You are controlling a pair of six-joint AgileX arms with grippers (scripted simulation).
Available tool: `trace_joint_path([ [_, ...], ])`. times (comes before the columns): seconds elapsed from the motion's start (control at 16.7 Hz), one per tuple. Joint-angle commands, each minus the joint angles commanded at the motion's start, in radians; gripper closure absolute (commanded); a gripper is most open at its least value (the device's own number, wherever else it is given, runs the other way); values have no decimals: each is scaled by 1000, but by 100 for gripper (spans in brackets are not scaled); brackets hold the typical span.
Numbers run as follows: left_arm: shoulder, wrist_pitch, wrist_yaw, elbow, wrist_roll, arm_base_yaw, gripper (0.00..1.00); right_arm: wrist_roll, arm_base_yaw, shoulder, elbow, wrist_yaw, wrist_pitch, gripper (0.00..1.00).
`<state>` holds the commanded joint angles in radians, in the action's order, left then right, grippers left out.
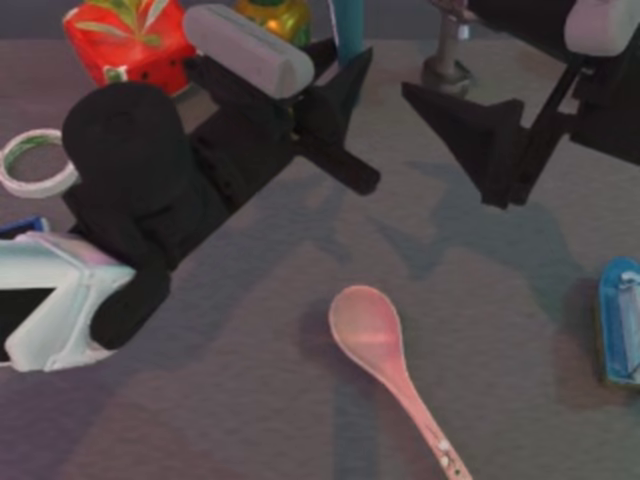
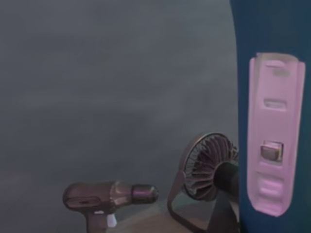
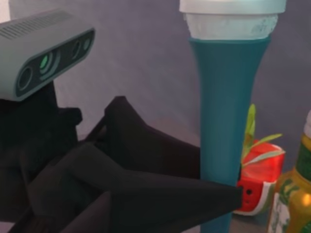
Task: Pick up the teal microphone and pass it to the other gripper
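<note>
The teal microphone [image 1: 350,25] stands upright in the air at the back middle, its whitish head on top [image 3: 232,19]. My left gripper [image 1: 345,90] is shut on its teal handle [image 3: 226,97], with one black finger [image 3: 204,194] crossing in front of the handle and the other behind it. In the left wrist view the handle [image 2: 265,29] fills one side, with its white switch plate [image 2: 276,136] facing the camera. My right gripper [image 1: 455,140] hovers open a short way to the right of the microphone, apart from it.
A pink spoon [image 1: 385,360] lies at the front middle and a flat light-blue item [image 1: 620,320] at the right edge. A red carton [image 1: 130,40], a bottle [image 1: 272,15] and a tape ring [image 1: 35,165] stand at the back left. A drill [image 2: 104,199] and a fan [image 2: 209,167] stand behind.
</note>
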<state>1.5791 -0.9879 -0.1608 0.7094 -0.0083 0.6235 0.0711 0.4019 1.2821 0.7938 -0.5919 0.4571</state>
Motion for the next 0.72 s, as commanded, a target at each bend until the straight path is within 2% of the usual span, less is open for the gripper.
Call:
trace_joint_path([
  [0.18,0,0,0,0,0,0,100,0,24,41,39,19,9,0],
  [0.54,0,0,0,0,0,0,100,-4,137,305,252,135,50,0],
  [0.72,0,0,0,0,0,0,100,-5,164,352,297,162,58,0],
])
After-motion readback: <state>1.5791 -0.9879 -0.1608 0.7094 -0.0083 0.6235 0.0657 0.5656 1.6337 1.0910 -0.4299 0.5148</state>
